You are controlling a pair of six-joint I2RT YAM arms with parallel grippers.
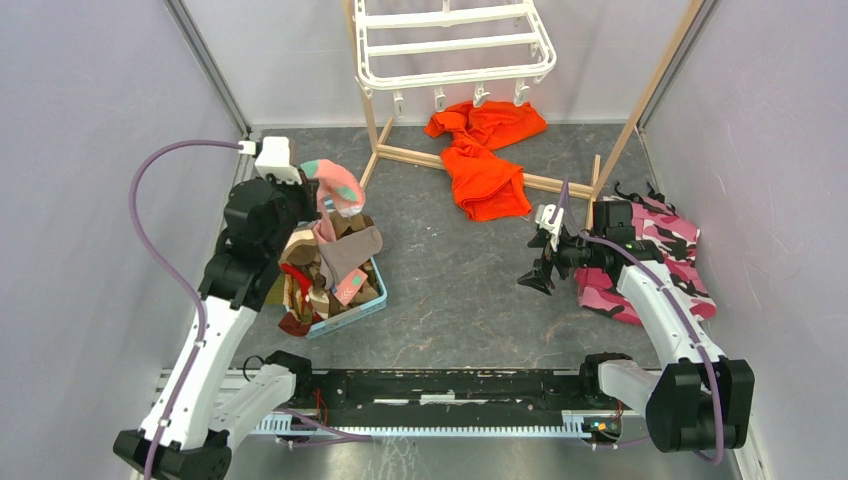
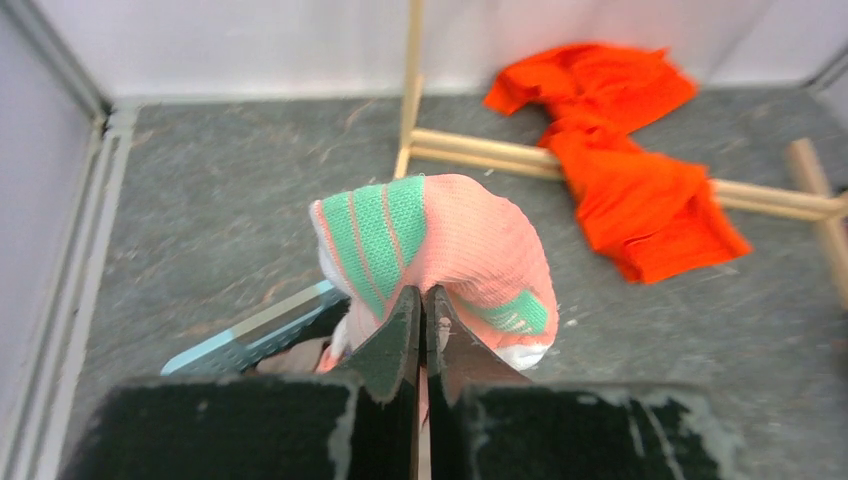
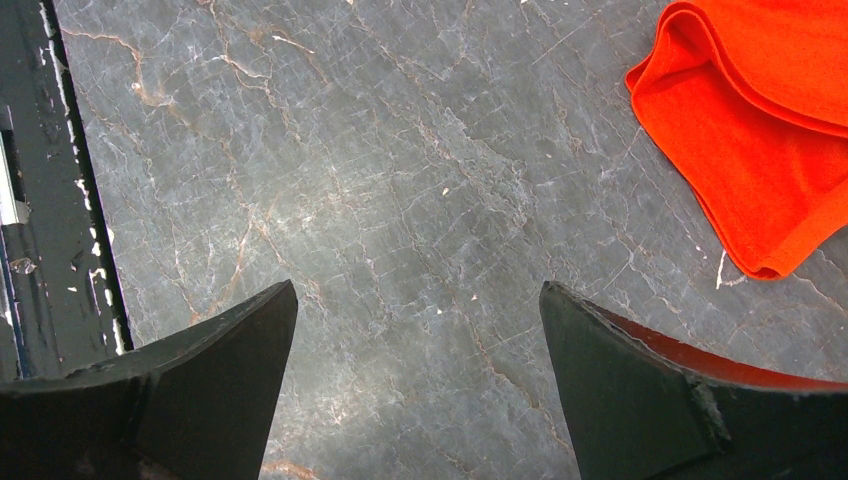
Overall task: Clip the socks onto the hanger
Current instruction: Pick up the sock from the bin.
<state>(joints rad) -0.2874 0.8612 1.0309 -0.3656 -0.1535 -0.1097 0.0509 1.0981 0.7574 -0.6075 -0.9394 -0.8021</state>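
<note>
My left gripper [image 2: 423, 292] is shut on a pink sock with teal and white patches [image 2: 450, 240] and holds it up above the blue basket [image 1: 362, 305]. In the top view the same pink sock [image 1: 338, 188] hangs from the left gripper [image 1: 310, 190]. Several more socks [image 1: 330, 265], brown, grey and red, are heaped in the basket. The white hanger [image 1: 455, 45] with dangling clips hangs at the back centre. My right gripper [image 1: 540, 262] is open and empty over bare table, fingertips wide apart in its wrist view [image 3: 418, 295].
A large orange garment [image 1: 485, 155] lies under the hanger, also seen in the left wrist view [image 2: 620, 150] and the right wrist view [image 3: 760, 120]. A wooden stand [image 1: 440, 158] holds the hanger. A pink camouflage cloth [image 1: 655, 262] lies at the right wall. Grey walls enclose the table.
</note>
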